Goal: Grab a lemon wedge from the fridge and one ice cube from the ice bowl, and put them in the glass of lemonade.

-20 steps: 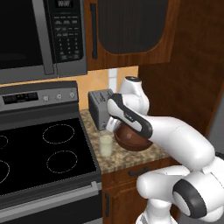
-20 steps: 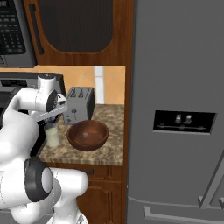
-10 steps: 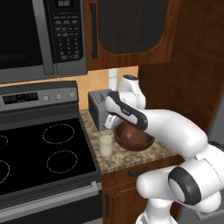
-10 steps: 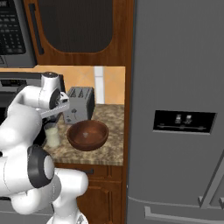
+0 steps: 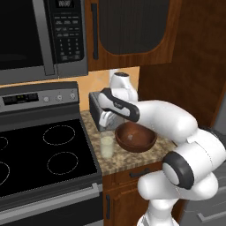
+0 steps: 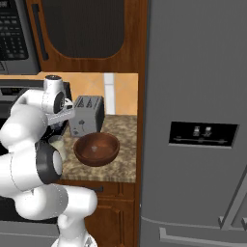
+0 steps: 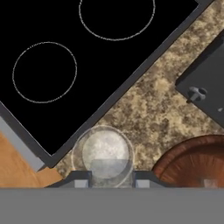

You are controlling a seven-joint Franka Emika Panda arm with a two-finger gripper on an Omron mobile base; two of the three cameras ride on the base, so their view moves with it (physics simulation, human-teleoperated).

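The gripper (image 7: 107, 178) hangs right above the glass of lemonade (image 7: 103, 154), jaws narrowly parted around a pale block, probably ice. The ice bowl (image 7: 195, 162) sits at three o'clock. A clean drop needs the jaws centred over the rim before opening.
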